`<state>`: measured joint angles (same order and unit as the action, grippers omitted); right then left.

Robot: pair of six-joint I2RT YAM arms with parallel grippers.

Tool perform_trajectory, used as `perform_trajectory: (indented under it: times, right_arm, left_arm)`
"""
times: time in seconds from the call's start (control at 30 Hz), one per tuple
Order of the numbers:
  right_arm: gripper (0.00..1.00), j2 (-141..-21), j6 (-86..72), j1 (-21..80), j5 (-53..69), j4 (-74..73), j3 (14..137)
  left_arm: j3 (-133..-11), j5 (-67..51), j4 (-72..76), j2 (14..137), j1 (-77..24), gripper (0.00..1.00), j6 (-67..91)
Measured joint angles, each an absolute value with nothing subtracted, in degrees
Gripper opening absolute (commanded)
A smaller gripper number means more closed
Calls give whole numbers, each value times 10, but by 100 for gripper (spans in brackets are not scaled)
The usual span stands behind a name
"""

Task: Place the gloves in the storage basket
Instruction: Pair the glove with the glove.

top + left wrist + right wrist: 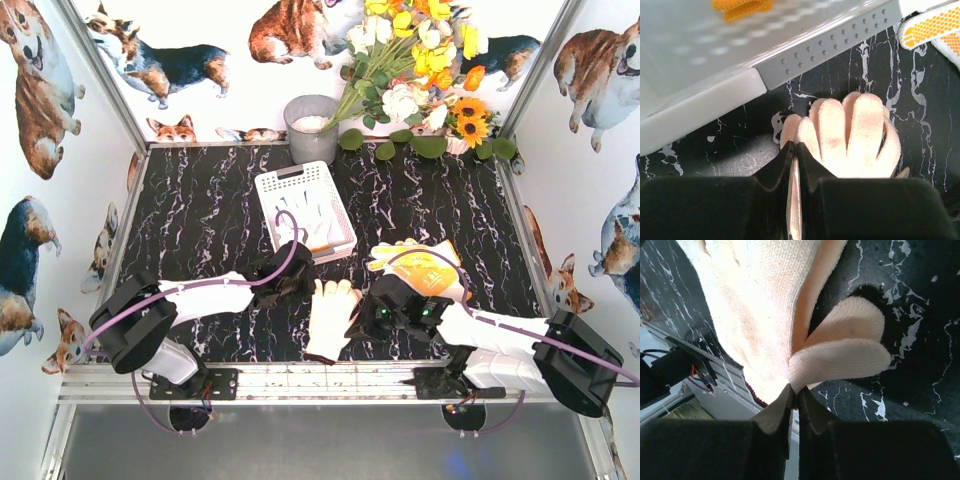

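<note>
Top external view: cream glove (331,312) lies near the table (200,220) front edge, with the basket (270,190) at its 12 o'clock. Left gripper (796,152) is clamped on its 10 o'clock edge and right gripper (794,395) on its 3 o'clock edge. The knit is probably light and limp, so expect sag. Pinch folds.

the storage basket (705,100) is blurred and cut at the top; the right tool (352,322) partly hides a yellow glove (440,262).

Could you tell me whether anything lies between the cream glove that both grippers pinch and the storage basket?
Nothing visible does. The cream glove, pinched by the left gripper and right gripper, lies just short of the storage basket's near rim, with only bare table between.
</note>
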<state>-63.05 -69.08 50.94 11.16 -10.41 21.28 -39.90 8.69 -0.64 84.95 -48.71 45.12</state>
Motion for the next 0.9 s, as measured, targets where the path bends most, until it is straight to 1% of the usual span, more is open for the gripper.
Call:
perform_trajectory:
  times: [0.33,0.37,0.43,0.53,0.57,0.63,0.67,0.77,0.9]
  right_arm:
    - [0,-683,-689,514,118,-92,216]
    - [2,-686,-688,514,118,-90,218]
    - [13,-691,-686,514,120,-87,222]
    - [31,-690,-677,514,119,-89,225]
    - [35,-687,-674,514,117,-93,227]
    - [39,-670,-665,514,108,-111,232]
    - [40,-657,-659,514,102,-125,235]
    - [41,-608,-639,512,67,-178,255]
    - [42,-561,-614,475,53,-208,271]
  left_arm:
    - [-399,82,-3,863,-481,0,447]
    - [-399,82,-2,867,-481,0,446]
    - [-399,82,-2,874,-479,0,445]
    - [-400,82,-3,880,-477,14,443]
    - [-400,83,-4,880,-476,24,441]
    - [-401,84,-8,880,-476,36,436]
    - [-402,85,-11,879,-476,40,434]
    - [-406,86,-27,864,-476,44,428]
    - [-409,84,-45,826,-479,43,423]
